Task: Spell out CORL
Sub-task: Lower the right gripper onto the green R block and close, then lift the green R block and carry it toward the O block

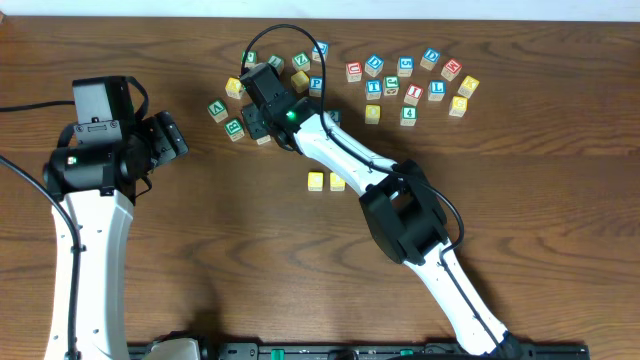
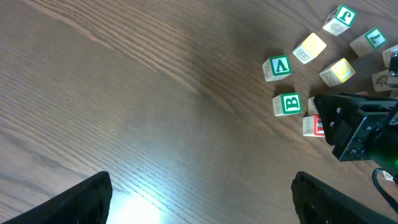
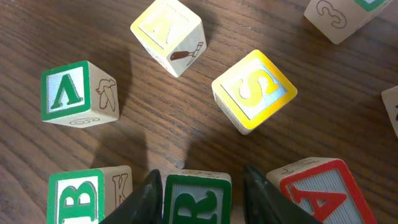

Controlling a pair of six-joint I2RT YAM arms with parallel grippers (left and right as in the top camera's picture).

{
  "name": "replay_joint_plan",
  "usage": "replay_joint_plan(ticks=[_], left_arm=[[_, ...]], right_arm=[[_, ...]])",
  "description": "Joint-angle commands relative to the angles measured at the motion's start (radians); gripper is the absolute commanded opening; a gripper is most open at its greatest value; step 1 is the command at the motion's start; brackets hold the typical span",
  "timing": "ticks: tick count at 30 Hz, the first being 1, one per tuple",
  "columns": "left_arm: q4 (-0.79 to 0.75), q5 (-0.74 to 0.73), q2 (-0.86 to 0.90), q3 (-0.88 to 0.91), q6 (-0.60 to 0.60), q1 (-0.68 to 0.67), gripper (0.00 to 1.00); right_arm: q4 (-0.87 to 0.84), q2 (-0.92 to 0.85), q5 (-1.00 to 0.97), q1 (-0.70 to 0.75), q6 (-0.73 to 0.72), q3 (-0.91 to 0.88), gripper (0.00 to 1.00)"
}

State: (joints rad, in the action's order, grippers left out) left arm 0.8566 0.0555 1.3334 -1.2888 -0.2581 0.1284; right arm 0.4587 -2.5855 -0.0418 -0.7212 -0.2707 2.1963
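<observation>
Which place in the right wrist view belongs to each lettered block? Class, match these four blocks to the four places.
Blocks:
1. R block
2. S block
3. B block
4. red A block

Places:
a. lower right corner of the picture
b. between the fingers of the right pincer
c. lower left corner of the picture
d. above the pincer in the picture, yellow face

Pairs: 1-b; 2-d; 3-c; 4-a

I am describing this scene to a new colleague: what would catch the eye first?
The right arm stretches far across the table, and the right claw straddles a green R block among letter blocks at the far edge. Two yellow blocks lie side by side alone at mid-table, and the left arm stands at the left, left claw open.
</observation>
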Motion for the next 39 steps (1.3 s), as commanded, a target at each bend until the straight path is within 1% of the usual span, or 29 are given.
replay_joint_plan(ticks=[1,5,13,22,32,36,39], left_arm=[[0.002,0.009,-0.008,-0.005,-0.001,0.002,0.91],[0.002,0.009,-0.008,-0.005,-0.001,0.002,0.91],[0.003,0.009,-0.008,-0.005,-0.001,0.002,0.91],[0.003,0.009,-0.008,-0.005,-0.001,0.002,0.91],[0.003,0.009,-0.008,-0.005,-0.001,0.002,0.91],[0.014,0.009,-0.008,-0.005,-0.001,0.002,0.91],[0.016,0.009,-0.007,-0.005,-0.001,0.002,0.91]], right_arm=[[-0.003,-0.012,-0.012,0.002,-0.006,0.01,0.33],[-0.002,-0.012,-0.012,0.002,-0.006,0.012,0.3],[0.017,-0.002,-0.013,0.005,-0.006,0.013,0.29],[0.079,0.083,-0.012,0.023,-0.006,0.014,0.26],[0.232,0.223,-0.012,0.027,-0.006,0.014,0.26],[0.364,0.307,-0.012,0.047,-0.022,0.014,0.23],[0.449,0.37,-0.012,0.069,-0.024,0.014,0.23]])
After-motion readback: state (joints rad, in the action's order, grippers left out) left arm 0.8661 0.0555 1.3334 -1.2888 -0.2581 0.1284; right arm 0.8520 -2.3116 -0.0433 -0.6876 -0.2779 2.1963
